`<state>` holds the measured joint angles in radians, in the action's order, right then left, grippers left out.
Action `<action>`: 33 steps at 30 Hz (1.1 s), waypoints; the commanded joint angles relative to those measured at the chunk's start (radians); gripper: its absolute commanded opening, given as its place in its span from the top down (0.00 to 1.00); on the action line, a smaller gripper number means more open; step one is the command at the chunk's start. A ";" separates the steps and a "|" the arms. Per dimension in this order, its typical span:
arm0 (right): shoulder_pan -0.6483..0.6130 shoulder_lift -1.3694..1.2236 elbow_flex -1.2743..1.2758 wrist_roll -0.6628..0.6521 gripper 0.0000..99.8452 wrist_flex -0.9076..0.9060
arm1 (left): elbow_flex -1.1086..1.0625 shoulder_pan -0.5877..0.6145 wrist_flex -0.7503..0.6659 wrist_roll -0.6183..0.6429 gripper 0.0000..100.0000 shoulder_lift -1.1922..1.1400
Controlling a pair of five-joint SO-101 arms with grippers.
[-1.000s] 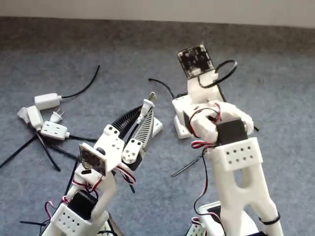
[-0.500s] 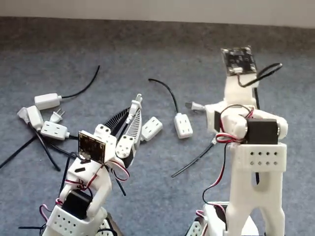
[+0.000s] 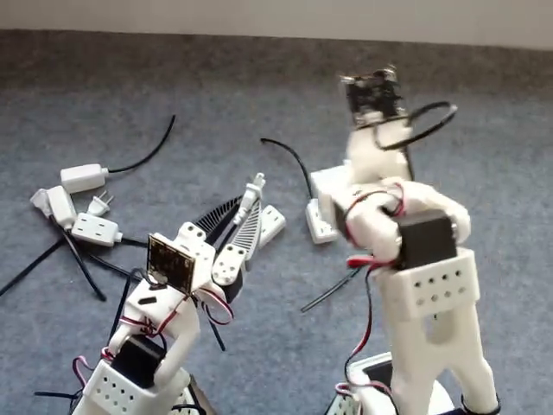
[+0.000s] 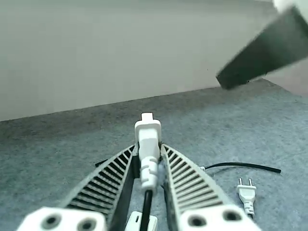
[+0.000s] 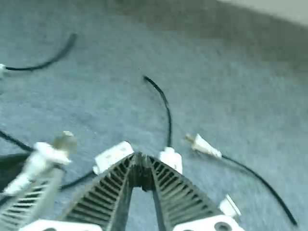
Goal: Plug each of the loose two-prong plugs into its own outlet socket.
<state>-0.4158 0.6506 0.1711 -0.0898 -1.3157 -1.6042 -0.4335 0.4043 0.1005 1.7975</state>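
You are pinching a two-prong plug [image 4: 147,137] in your left end effector [image 4: 147,153], and it is drifting back toward the near outlet socket [image 3: 271,222]. Beyond, your right end effector [image 5: 142,172], pressed together on nothing, is swinging back over the second socket [image 5: 170,159]. You are still lining up, not yet inserting.

A plug [image 4: 147,129] sits between the fingers of the left gripper [image 4: 147,153], and a socket block [image 3: 270,222] lies on the carpet [image 3: 484,156] just beside that gripper, on the side toward the right gripper [image 5: 141,169]. Just ahead of the right gripper lie that block and a second socket block [image 5: 171,159] side by side, with a loose plug [image 5: 202,145] just beyond the second. Well off to the left gripper's outer side, a cluster of socket blocks [image 3: 93,228] and another plug [image 3: 102,203] lie together.
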 commanded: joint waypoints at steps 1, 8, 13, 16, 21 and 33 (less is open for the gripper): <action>-0.137 0.007 -0.053 0.005 0.99 0.077 | -0.016 -0.018 -0.063 0.006 0.99 0.005; -0.180 0.016 0.090 0.005 0.99 0.182 | -0.061 -0.018 -0.180 0.006 0.99 0.005; -0.180 0.007 0.245 0.003 0.99 0.355 | -0.058 -0.018 -0.192 0.006 0.99 0.005; -0.176 0.007 0.314 0.003 0.99 0.438 | -0.059 -0.018 -0.192 0.006 0.99 0.005; -0.122 0.005 0.432 0.003 0.99 0.527 | -0.051 -0.018 -0.192 0.006 0.99 0.005; -0.041 0.005 0.647 -0.052 0.99 0.631 | -0.051 -0.018 -0.192 0.006 0.99 0.005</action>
<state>-0.4680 0.6383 0.8170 -0.0959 -0.6989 -1.6686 -0.4396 0.2355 0.1036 1.8021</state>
